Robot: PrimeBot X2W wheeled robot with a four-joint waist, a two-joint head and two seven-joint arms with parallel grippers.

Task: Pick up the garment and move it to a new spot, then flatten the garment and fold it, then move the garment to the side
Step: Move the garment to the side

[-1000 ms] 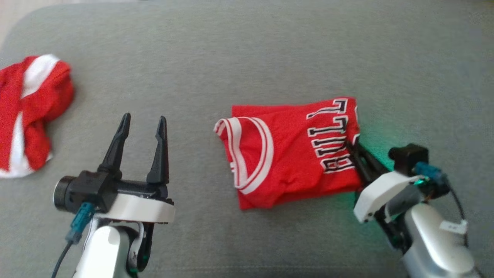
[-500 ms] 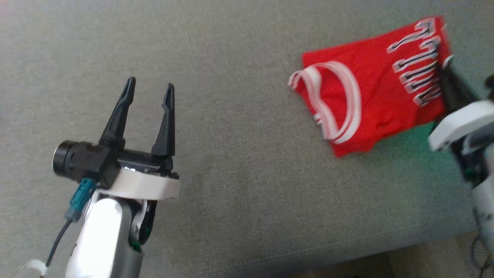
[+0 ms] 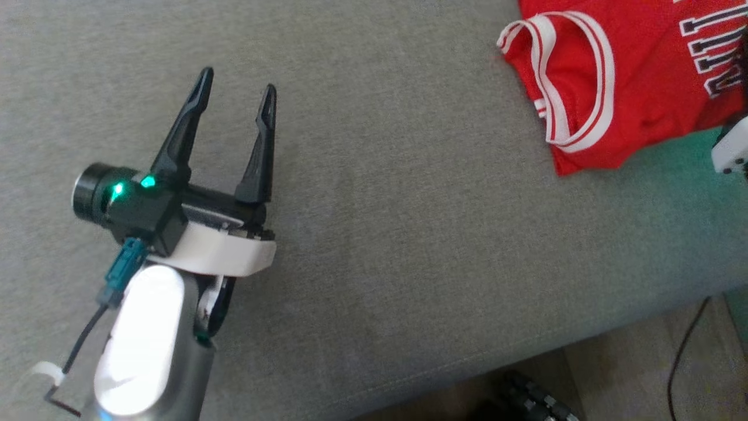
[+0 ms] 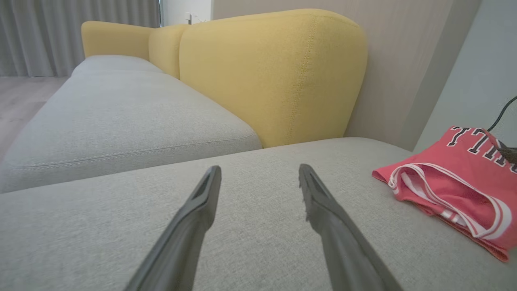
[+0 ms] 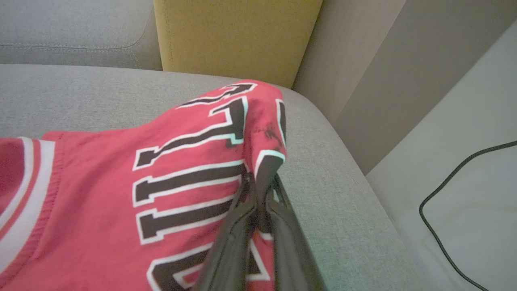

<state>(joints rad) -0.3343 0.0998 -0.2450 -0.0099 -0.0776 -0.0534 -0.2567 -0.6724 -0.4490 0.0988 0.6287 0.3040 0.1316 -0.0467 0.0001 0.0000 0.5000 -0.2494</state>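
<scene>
The garment (image 3: 631,82) is a red jersey with white trim and black lettering, lying folded on the grey sofa seat (image 3: 380,245) at the head view's upper right. In the right wrist view my right gripper (image 5: 260,182) is shut on the garment's (image 5: 121,182) lettered edge, and the cloth rides up over the fingertips. Its white wrist shell (image 3: 733,149) shows at the head view's right edge. My left gripper (image 3: 238,82) hovers open and empty over bare cushion, well left of the garment. From the left wrist, the left gripper (image 4: 259,169) has the garment (image 4: 456,182) off to its right.
A yellow backrest (image 4: 274,76) rises behind the seat, with a second grey seat cushion (image 4: 121,117) further along. The sofa's front edge and floor (image 3: 643,374) show at the lower right. A black cable (image 5: 444,226) lies on the floor beyond the seat's end corner.
The whole head picture has shifted, so the camera has moved. The garment stays in my right gripper's grip. The other red cloth at the left has left the picture. A green light now glows on my left wrist.
</scene>
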